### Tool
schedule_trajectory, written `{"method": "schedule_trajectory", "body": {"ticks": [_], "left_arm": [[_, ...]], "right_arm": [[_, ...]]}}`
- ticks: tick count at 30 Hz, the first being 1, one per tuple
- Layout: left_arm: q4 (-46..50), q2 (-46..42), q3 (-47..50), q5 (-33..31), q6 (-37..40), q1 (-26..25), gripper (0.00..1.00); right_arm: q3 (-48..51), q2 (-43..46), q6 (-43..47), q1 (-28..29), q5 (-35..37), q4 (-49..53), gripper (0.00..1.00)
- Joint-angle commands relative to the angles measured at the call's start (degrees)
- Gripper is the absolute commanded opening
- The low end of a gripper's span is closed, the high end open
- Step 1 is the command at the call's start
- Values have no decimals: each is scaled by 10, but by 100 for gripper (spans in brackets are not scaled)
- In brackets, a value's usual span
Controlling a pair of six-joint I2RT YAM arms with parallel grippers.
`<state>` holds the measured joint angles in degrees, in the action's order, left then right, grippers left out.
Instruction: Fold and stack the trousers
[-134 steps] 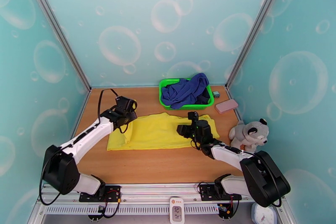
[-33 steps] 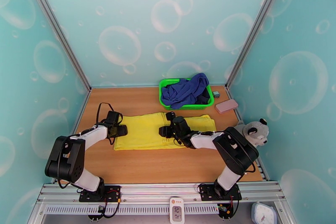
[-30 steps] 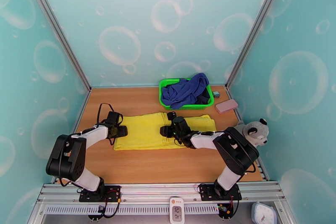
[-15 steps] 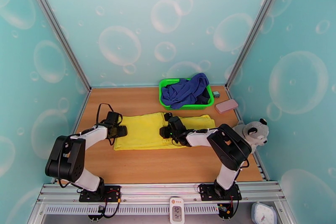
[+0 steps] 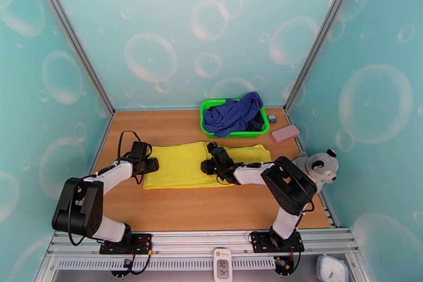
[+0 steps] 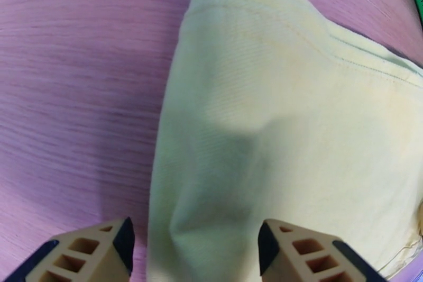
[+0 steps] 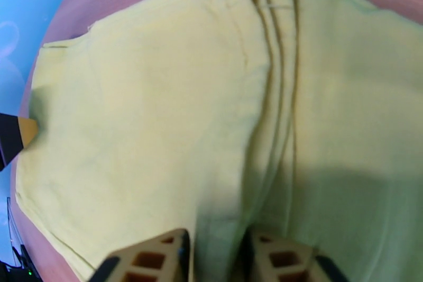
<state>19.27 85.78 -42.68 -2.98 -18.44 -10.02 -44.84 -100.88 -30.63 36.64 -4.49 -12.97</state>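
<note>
Tabletop of brown wood point(image 5: 211, 209) takes up my whole working field, so I read it as a clock with twelve at the far wall. Across its middle, running from nine towards three, lie the bright yellow soft-fabric trousers point(image 5: 180, 169), flat on the wood as one long band. On the right wrist camera I see several cloth edges stacked along a ridge partway down the band, so I judge that at least one fold is already in.

At about one o'clock sits the green plastic mesh basket point(image 5: 203, 114) with a crumpled dark blue cloth point(image 5: 235, 114) heaped in it. It is near the far edge of the trousers but not touching them. A grey and white plush toy animal point(image 5: 317, 166) sits at three o'clock, and a flat pink case point(image 5: 285, 133) lies at two, both apart from the cloth.

My left gripper point(image 6: 193, 235) is at the nine o'clock end of the band, low over it. Its fingers are spread wide, one over bare wood and one over the yellow fabric, and they pinch nothing. My right gripper point(image 7: 217, 248) is at the middle of the band, its fingers drawn close on either side of that layered ridge. I cannot tell whether they bite the cloth or merely straddle it.

As I read it, the job is roughly mid-way. The band needs folding crosswise into a compact packet, and the stacking step has not begun.
</note>
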Motion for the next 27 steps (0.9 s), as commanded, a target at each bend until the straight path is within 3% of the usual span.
{"method": "schedule_trajectory", "body": {"ticks": [1, 9, 14, 16, 19, 22, 27], "left_arm": [[-12, -11, 7, 8, -8, 6, 66], [-14, 29, 0, 42, -3, 42, 67], [-19, 55, -7, 91, 1, 52, 58], [-18, 67, -8, 109, 1, 57, 48], [-17, 78, -7, 126, 17, 65, 10], [1, 65, -13, 123, 23, 71, 0], [129, 13, -87, 52, 52, 88, 0]], "right_arm": [[13, 11, -2, -8, 25, 17, 39], [8, -1, -9, -9, -7, 12, 39], [31, 36, -9, -11, -10, -1, 39], [38, 53, -6, -17, -16, -1, 39], [49, 80, -3, -31, -30, 0, 39], [68, 116, -7, -59, -51, -4, 39], [105, 169, 8, -112, -63, 14, 44]]}}
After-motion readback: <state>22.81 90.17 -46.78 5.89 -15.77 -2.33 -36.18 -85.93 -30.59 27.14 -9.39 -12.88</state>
